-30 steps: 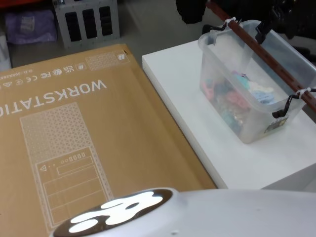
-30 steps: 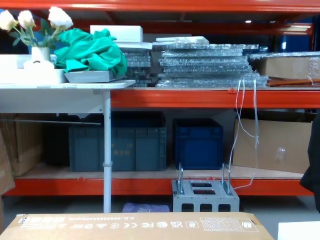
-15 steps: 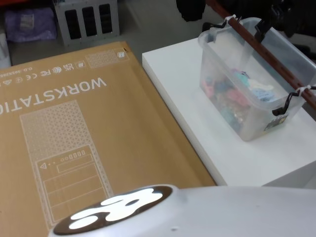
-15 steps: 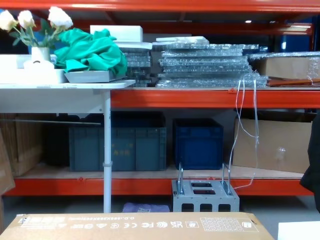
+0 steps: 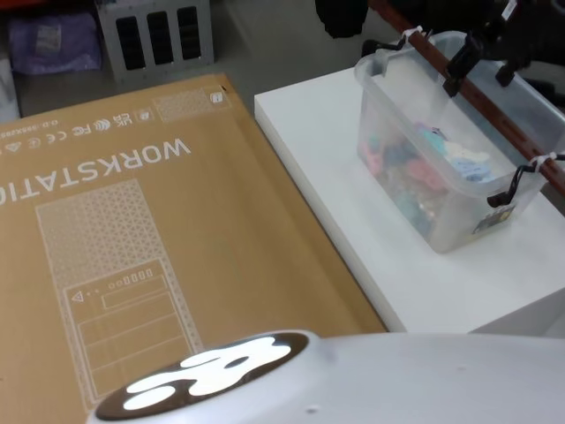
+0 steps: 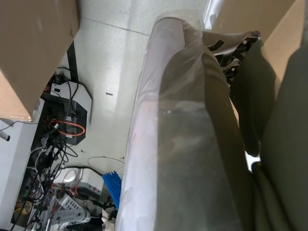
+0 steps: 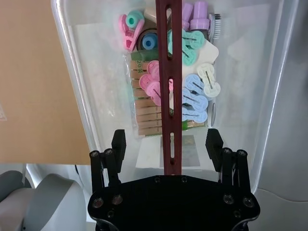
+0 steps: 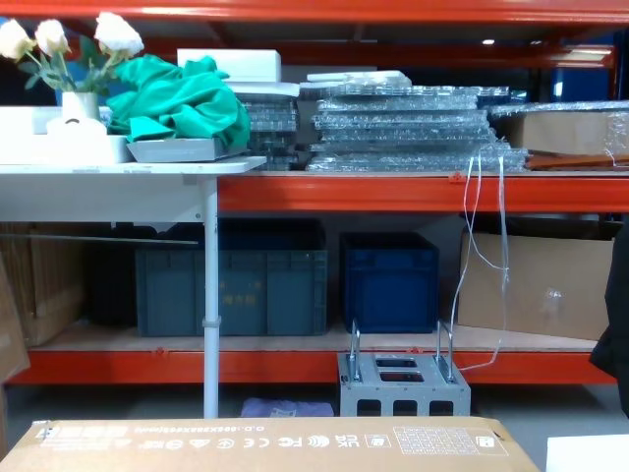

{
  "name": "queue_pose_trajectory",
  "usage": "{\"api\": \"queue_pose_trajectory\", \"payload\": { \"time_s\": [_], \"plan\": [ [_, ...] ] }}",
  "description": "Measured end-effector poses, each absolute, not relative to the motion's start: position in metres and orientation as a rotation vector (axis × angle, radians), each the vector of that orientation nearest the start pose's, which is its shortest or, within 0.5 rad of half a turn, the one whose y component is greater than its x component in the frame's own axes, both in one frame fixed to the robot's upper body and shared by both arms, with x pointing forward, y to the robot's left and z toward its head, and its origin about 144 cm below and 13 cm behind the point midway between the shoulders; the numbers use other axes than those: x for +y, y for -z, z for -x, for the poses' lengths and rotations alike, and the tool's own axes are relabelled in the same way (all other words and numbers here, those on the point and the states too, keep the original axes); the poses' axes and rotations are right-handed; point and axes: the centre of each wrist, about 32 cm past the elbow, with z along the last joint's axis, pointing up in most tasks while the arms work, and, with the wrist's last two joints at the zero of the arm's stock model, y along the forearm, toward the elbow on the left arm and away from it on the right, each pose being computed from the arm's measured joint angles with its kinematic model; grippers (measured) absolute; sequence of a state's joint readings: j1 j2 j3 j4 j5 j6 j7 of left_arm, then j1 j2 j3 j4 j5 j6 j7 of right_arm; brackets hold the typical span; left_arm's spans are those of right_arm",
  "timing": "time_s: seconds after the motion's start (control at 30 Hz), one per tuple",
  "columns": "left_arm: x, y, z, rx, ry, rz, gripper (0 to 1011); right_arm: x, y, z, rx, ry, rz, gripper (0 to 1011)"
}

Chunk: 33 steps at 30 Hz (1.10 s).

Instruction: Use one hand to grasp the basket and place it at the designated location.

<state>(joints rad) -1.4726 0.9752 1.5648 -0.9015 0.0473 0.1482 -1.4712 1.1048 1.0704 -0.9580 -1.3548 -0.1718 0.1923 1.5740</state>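
Jaws apart, straddling the basket's handle.
Head view: your right gripper hovers over the basket on the white worktop. Right wrist view: both fingers flank the red-brown handle, clear of it.

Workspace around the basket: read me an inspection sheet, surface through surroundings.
Surface: white table bearing the basket; cardboard box alongside.
Job's things: basket upright on the table, bar handle across its top.
Clutter: coloured pegs inside the basket.
Grippers: right gripper open, fingers either side of the bar handle, not closed on it.
Cables: white cords hanging from the shelving; tangled cables on the floor.
Surroundings: red shelving, blue crates, grey metal box.
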Motion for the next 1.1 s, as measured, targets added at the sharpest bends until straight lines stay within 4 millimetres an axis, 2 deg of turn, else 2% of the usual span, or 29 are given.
{"api": "queue_pose_trajectory", "payload": {
  "time_s": [0.6, 0.97, 1.1],
  "plan": [
    [0.496, -1.396, -0.616, 0.165, -0.178, -1.629, 0, -0.423, -1.397, -0.593, -0.033, 0.027, 1.488, 1000],
    [0.496, -1.396, -0.616, 0.165, -0.178, -1.629, 0, -0.422, -1.391, -0.595, -0.017, 0.021, 1.496, 999],
    [0.496, -1.396, -0.616, 0.165, -0.178, -1.629, 0, -0.426, -1.392, -0.592, -0.028, 0.041, 1.488, 925]
  ]
}}
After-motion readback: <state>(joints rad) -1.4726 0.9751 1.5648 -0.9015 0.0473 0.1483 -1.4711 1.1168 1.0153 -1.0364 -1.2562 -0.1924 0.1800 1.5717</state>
